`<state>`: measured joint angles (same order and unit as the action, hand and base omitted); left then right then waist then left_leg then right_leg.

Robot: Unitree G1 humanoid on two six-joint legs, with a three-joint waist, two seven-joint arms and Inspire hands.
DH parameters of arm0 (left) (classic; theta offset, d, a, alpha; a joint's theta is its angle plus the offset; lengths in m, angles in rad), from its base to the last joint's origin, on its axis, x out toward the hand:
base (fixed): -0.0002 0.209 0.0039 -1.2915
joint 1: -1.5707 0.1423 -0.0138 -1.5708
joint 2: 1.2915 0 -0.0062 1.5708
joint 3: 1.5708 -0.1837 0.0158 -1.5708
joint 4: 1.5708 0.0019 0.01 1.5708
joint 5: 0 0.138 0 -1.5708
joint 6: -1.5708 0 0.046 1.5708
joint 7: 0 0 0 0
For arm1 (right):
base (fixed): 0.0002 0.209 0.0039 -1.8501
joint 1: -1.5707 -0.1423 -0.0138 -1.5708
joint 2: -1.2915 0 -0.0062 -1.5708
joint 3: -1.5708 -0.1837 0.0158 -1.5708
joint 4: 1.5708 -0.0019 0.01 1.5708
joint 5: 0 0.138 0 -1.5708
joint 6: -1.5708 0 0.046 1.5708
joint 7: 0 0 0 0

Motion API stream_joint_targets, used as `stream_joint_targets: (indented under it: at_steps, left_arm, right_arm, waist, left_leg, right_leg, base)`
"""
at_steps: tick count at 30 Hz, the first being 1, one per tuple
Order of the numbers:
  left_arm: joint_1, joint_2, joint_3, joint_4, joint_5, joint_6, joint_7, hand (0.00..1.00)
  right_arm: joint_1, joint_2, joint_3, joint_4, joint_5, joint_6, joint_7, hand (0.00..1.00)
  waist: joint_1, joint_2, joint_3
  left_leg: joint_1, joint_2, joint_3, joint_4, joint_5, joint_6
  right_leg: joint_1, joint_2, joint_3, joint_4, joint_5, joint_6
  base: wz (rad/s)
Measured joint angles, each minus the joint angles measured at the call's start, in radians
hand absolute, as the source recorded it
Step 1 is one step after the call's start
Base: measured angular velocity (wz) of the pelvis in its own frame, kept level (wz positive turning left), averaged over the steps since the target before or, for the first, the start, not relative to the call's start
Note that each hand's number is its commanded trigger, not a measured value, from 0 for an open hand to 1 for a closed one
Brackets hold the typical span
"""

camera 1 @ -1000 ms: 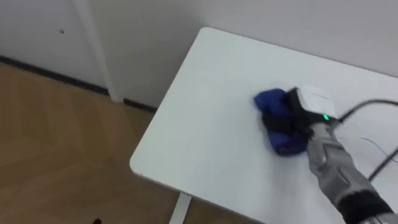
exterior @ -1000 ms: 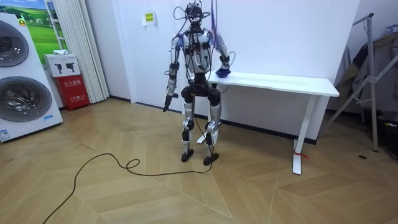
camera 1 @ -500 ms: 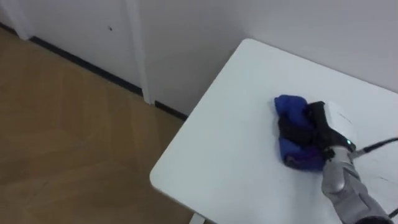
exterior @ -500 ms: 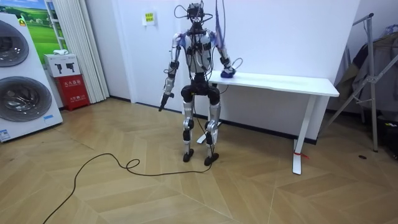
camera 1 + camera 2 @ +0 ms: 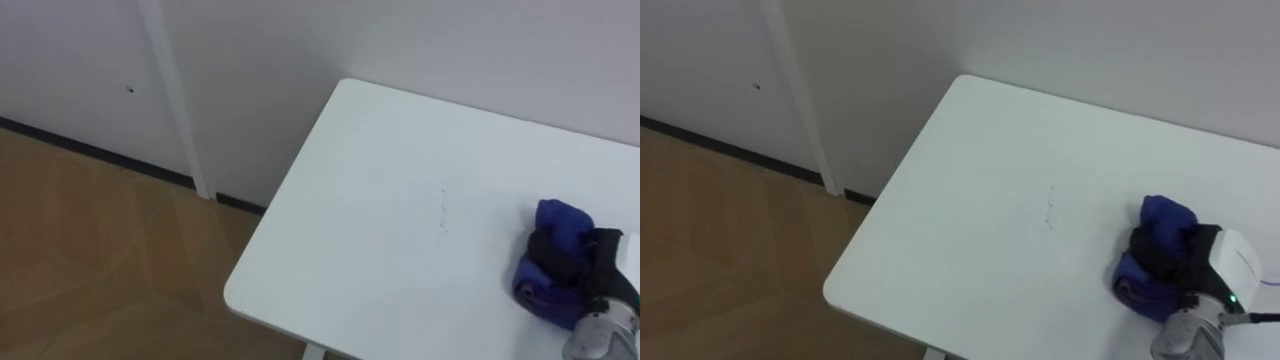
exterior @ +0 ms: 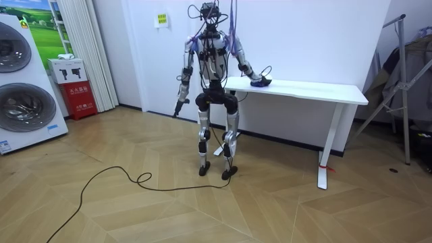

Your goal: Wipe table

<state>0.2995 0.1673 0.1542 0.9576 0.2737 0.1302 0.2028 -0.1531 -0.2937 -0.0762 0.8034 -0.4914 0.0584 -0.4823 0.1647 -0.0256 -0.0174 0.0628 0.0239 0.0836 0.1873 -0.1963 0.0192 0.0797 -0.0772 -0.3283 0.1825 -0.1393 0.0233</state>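
A crumpled blue cloth (image 5: 553, 268) (image 5: 1152, 262) lies on the white table (image 5: 380, 220) (image 5: 980, 220), toward its right part in the eye views. My right hand (image 5: 596, 262) (image 5: 1202, 262) rests on the cloth from the right, its dark fingers (image 5: 562, 248) curled over the cloth's top. In the room view I stand at the table's (image 6: 310, 88) left end, right arm stretched out to the cloth (image 6: 260, 82). My left hand (image 6: 177, 106) hangs by my side.
The table stands against a white wall, with its left edge and rounded near corner (image 5: 235, 295) over wooden floor. A white vertical strip (image 5: 175, 100) runs down the wall. Washing machines (image 6: 20, 88), a red box (image 6: 79, 98) and a rack (image 6: 405, 74) stand farther off.
My right hand has slid the blue cloth to the right along the table, away from its left end. The eye view has shifted as well.
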Motion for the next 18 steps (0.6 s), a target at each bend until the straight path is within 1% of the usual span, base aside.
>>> stream_joint_targets:
  at_steps: [1, 2, 3, 4, 5, 6, 7, 8, 9, 10, 11, 12, 13, 14, 15, 16, 17, 18]
  left_arm:
    - [-0.005, -0.001, -0.003, 0.006, 0.0, 0.003, -0.002, 0.0]
    - [-0.012, -0.001, -0.005, 0.01, 0.001, 0.006, -0.003, 0.0]
    - [-0.012, -0.001, -0.009, 0.009, 0.001, 0.011, -0.004, 0.0]
    - [-0.013, -0.001, -0.015, 0.009, 0.0, 0.013, -0.008, 0.0]
    - [-0.017, -0.001, -0.028, 0.011, -0.003, 0.015, -0.017, 0.0]
    - [-0.022, -0.002, -0.033, 0.012, 0.002, 0.015, -0.022, 0.0]
    - [-0.012, 0.0, -0.033, 0.006, 0.0, 0.017, -0.023, 0.0]
    - [-0.004, 0.001, -0.031, 0.004, -0.004, 0.02, -0.023, 0.0]
    - [0.015, 0.003, -0.027, 0.004, -0.009, 0.023, -0.024, 0.0]
    - [0.021, 0.003, -0.025, 0.004, -0.007, 0.024, -0.024, 0.0]
    - [0.043, 0.002, -0.024, 0.005, -0.009, 0.025, -0.024, 0.0]
    - [0.064, 0.003, -0.016, 0.005, -0.009, 0.028, -0.025, 0.0]
    - [0.07, 0.002, -0.007, 0.005, -0.009, 0.031, -0.026, 0.0]
    - [0.08, 0.002, 0.0, 0.005, -0.008, 0.033, -0.03, 0.0]
    - [0.089, 0.001, -0.001, 0.006, -0.009, 0.033, -0.033, 0.0]
    - [0.096, 0.0, 0.0, 0.006, -0.009, 0.033, -0.034, 0.0]
    - [0.104, 0.002, 0.004, 0.006, -0.007, 0.031, -0.037, 0.0]
    - [0.105, 0.005, 0.024, 0.009, -0.006, 0.027, -0.038, 0.0]
  right_arm:
    - [-0.024, 0.003, 0.027, -0.023, -0.014, 0.026, 0.025, 1.0]
    - [-0.071, 0.014, 0.101, -0.076, -0.048, 0.06, 0.065, 1.0]
    - [-0.147, 0.028, 0.175, -0.086, -0.083, 0.066, 0.099, 1.0]
    - [-0.19, 0.036, 0.211, -0.087, -0.095, 0.066, 0.118, 1.0]
    - [-0.262, 0.042, 0.265, -0.086, -0.1, 0.063, 0.149, 1.0]
    - [-0.318, 0.041, 0.285, -0.085, -0.114, 0.053, 0.167, 1.0]
    - [-0.351, 0.04, 0.287, -0.08, -0.136, 0.037, 0.175, 1.0]
    - [-0.365, 0.038, 0.287, -0.069, -0.136, 0.025, 0.176, 1.0]
    - [-0.373, 0.029, 0.28, -0.054, -0.134, 0.013, 0.179, 1.0]
    - [-0.37, 0.021, 0.275, -0.043, -0.133, 0.009, 0.179, 1.0]
    - [-0.36, 0.01, 0.27, -0.01, -0.124, 0.007, 0.179, 1.0]
    - [-0.326, 0.0, 0.255, 0.012, -0.119, 0.007, 0.18, 1.0]
    - [-0.298, -0.007, 0.239, 0.018, -0.114, 0.007, 0.179, 1.0]
    - [-0.239, -0.025, 0.211, 0.046, -0.093, -0.004, 0.179, 1.0]
    - [-0.176, -0.031, 0.163, 0.066, -0.035, -0.045, 0.149, 1.0]
    - [-0.148, -0.031, 0.14, 0.066, -0.02, -0.06, 0.133, 1.0]
    - [-0.114, -0.032, 0.106, 0.07, -0.002, -0.087, 0.112, 1.0]
    - [-0.079, -0.031, 0.058, 0.082, -0.001, -0.115, 0.099, 1.0]
  waist:
    - [0.01, -0.001, 0.0018]
    - [0.033, -0.003, 0.0054]
    - [0.044, -0.004, 0.0076]
    - [0.054, -0.002, 0.012]
    - [0.072, 0.003, 0.0199]
    - [0.095, 0.005, 0.023]
    - [0.117, 0.004, 0.024]
    - [0.12, 0.002, 0.0235]
    - [0.118, -0.003, 0.0233]
    - [0.118, -0.006, 0.0239]
    - [0.118, -0.014, 0.0228]
    - [0.118, -0.024, 0.0235]
    - [0.117, -0.029, 0.0224]
    - [0.115, -0.036, 0.022]
    - [0.107, -0.037, 0.0225]
    - [0.096, -0.037, 0.022]
    - [0.067, -0.038, 0.0217]
    - [0.032, -0.037, 0.023]
  left_leg:
    - [-0.004, 0.0, 0.012, -0.002, 0.002, -0.002]
    - [-0.011, 0.008, 0.034, -0.006, 0.005, -0.007]
    - [-0.017, 0.016, 0.048, -0.006, 0.007, -0.012]
    - [-0.016, 0.019, 0.052, -0.007, 0.008, -0.014]
    - [-0.016, 0.021, 0.05, -0.01, 0.011, -0.018]
    - [-0.017, 0.022, 0.046, -0.01, 0.013, -0.021]
    - [-0.021, 0.021, 0.034, -0.01, 0.016, -0.022]
    - [-0.024, 0.02, 0.018, -0.011, 0.017, -0.023]
    - [-0.029, 0.015, -0.008, -0.012, 0.019, -0.023]
    - [-0.028, 0.015, -0.016, -0.013, 0.02, -0.023]
    - [-0.026, 0.014, -0.024, -0.017, 0.022, -0.023]
    - [-0.025, 0.013, -0.031, -0.016, 0.022, -0.023]
    - [-0.026, 0.013, -0.034, -0.016, 0.022, -0.023]
    - [-0.026, 0.014, -0.036, -0.016, 0.022, -0.023]
    - [-0.021, 0.008, -0.035, -0.016, 0.022, -0.023]
    - [-0.016, 0.005, -0.031, -0.017, 0.022, -0.023]
    - [-0.009, 0.0, -0.027, -0.018, 0.022, -0.023]
    - [-0.001, -0.006, -0.027, -0.018, 0.022, -0.023]
  right_leg:
    - [-0.014, 0.002, 0.003, 0.007, 0.002, -0.004]
    - [-0.035, 0.009, 0.011, 0.011, 0.008, -0.013]
    - [-0.049, 0.017, 0.024, 0.012, 0.012, -0.02]
    - [-0.051, 0.02, 0.028, 0.012, 0.014, -0.022]
    - [-0.053, 0.022, 0.025, 0.012, 0.014, -0.024]
    - [-0.061, 0.024, 0.023, 0.009, 0.012, -0.026]
    - [-0.06, 0.025, 0.012, 0.002, 0.012, -0.027]
    - [-0.059, 0.023, -0.001, 0.003, 0.011, -0.026]
    - [-0.049, 0.018, -0.029, 0.002, 0.007, -0.022]
    - [-0.043, 0.017, -0.038, 0.001, 0.006, -0.02]
    - [-0.036, 0.015, -0.043, 0.002, 0.004, -0.018]
    - [-0.028, 0.013, -0.05, 0.0, 0.004, -0.017]
    - [-0.026, 0.012, -0.059, -0.002, 0.004, -0.017]
    - [-0.019, 0.006, -0.064, -0.008, 0.004, -0.017]
    - [-0.009, 0.004, -0.067, -0.015, 0.003, -0.016]
    - [-0.007, -0.001, -0.065, -0.013, 0.002, -0.014]
    - [0.0, -0.013, -0.06, -0.012, -0.003, -0.005]
    - [0.011, -0.02, -0.063, -0.013, -0.009, 0.004]
  base:
    - [-0.65]
    - [-0.54]
    - [-0.45]
    - [-0.16]
    - [0.04]
    - [0.24]
    - [0.32]
    - [0.58]
    - [0.58]
    - [0.65]
    - [0.45]
    - [0.36]
    - [0.31]
    - [0.25]
    - [0.15]
    - [0.0]
    - [0.0]
    - [0.06]
